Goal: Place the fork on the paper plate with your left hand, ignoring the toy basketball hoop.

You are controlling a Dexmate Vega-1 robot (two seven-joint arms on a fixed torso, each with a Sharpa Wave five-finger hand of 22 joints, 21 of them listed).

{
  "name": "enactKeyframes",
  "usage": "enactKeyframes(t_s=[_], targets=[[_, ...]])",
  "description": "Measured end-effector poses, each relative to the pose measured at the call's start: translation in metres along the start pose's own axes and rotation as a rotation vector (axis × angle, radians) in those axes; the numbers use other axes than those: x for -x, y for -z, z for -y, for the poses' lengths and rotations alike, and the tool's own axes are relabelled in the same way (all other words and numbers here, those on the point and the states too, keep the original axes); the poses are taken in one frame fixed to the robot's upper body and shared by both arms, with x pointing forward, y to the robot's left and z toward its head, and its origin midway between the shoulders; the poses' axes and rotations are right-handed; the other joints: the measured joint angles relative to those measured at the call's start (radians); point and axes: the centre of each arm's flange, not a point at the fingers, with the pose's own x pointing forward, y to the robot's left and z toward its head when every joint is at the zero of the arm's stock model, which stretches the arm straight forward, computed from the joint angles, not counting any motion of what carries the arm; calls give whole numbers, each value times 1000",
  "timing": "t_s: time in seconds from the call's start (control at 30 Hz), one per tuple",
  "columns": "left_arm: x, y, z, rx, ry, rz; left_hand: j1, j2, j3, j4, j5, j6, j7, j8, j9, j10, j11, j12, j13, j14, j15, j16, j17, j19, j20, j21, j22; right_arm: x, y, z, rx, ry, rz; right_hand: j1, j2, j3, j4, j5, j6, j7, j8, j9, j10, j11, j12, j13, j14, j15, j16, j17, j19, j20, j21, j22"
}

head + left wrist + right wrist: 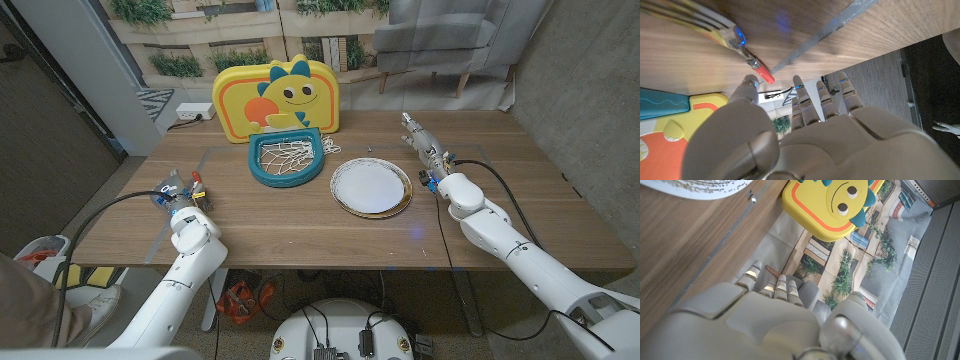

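The fork (200,186) lies on the wood at the table's left side, its metal tines (695,17) leading to a coloured handle with a red tip (765,76). My left hand (180,203) sits right beside it with fingers stretched out and nothing held. The thumb tip (749,85) is close to the fork's red end. The white paper plate (372,187) lies right of centre with nothing on it, and its rim (700,187) is also seen from the right wrist. My right hand (428,150) stands just right of the plate, fingers straight.
The toy basketball hoop (285,160) with its yellow dinosaur backboard (280,95) stands at the back middle, between fork and plate. A white power strip (195,113) lies at the back left. Thin clear tape lines (815,37) cross the tabletop.
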Motion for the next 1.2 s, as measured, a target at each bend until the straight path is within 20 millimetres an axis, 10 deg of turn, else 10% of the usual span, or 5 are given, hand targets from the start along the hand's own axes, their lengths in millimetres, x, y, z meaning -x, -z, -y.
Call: enactKeyframes(t_s=[1.2], targets=[[-5,-2,5,11,9,3,0,8,-10,-1,0,0,0,0,0,0,0,-7,9,0,0,0,1,0,0,0,0,-3,-2,-4,4,-6,-2,-4,4,0,0,0,0,0,0,0,0,0,0,0,0,0,0,0,0,0,0,0]])
